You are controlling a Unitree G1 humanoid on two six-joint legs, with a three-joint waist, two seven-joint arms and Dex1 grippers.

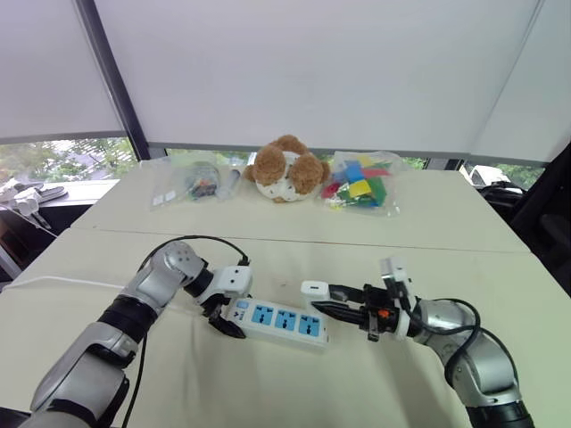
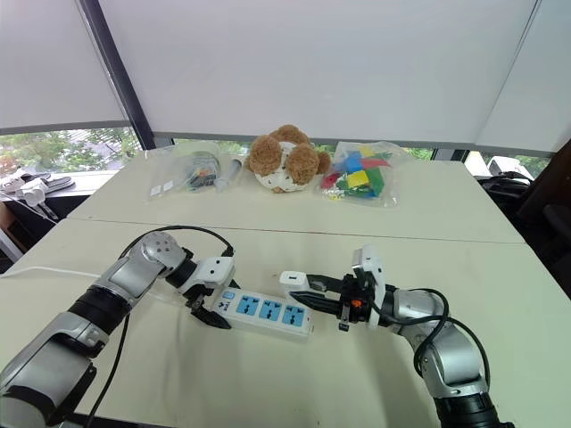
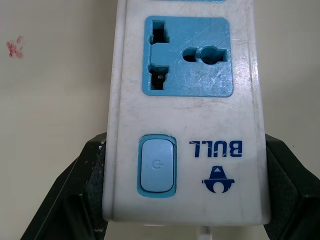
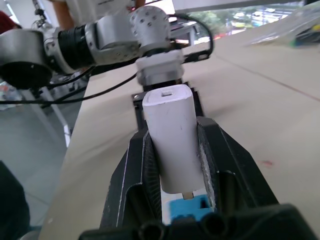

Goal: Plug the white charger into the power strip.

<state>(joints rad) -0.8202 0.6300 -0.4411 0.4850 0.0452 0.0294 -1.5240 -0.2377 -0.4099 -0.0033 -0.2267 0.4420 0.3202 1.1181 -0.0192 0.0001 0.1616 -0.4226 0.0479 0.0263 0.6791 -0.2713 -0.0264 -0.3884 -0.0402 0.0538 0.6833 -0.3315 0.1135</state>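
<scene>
White charger (image 4: 170, 140), small, rigid, light and likely slick, clamped by its sides in right gripper (image 1: 343, 308), hovering over power strip (image 1: 281, 321) near table's (image 1: 268, 383) near edge. Strip's switch end pinched by left gripper (image 1: 223, 321).

Looked like an office or a lab test room; two pale tables (image 1: 464, 218) pushed together under big windows with white roller blinds (image 1: 294, 71); behind the teddy bear (image 1: 285, 168) was greenery outside; beside it lay bagged toy blocks (image 1: 359, 185) and a bag of small parts (image 1: 198, 181).
</scene>
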